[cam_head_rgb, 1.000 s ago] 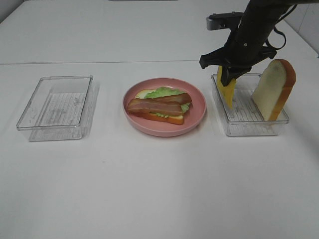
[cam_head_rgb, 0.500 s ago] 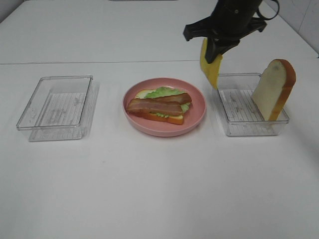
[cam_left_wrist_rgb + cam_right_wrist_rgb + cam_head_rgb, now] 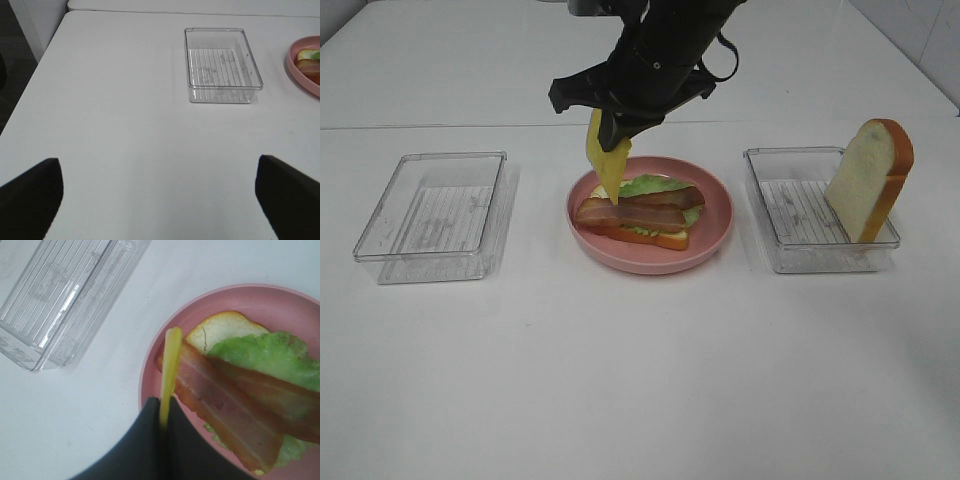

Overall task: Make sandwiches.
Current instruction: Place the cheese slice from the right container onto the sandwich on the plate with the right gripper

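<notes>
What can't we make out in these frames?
- Left tool: wrist view shows only two dark finger tips at the frame edge; nothing between them.
- Right tool: its pads are hidden behind the edge-on cheese slice.
- Bottom bread slice: mostly covered by lettuce and bacon in the high view.
- Pink plate: cut off by the left wrist frame.

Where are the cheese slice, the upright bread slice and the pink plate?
cheese slice (image 3: pixel 609 165), exterior high view, middle of its yellow face.
upright bread slice (image 3: pixel 861 188), exterior high view, pale face.
pink plate (image 3: pixel 715 216), exterior high view, bare right rim.
</notes>
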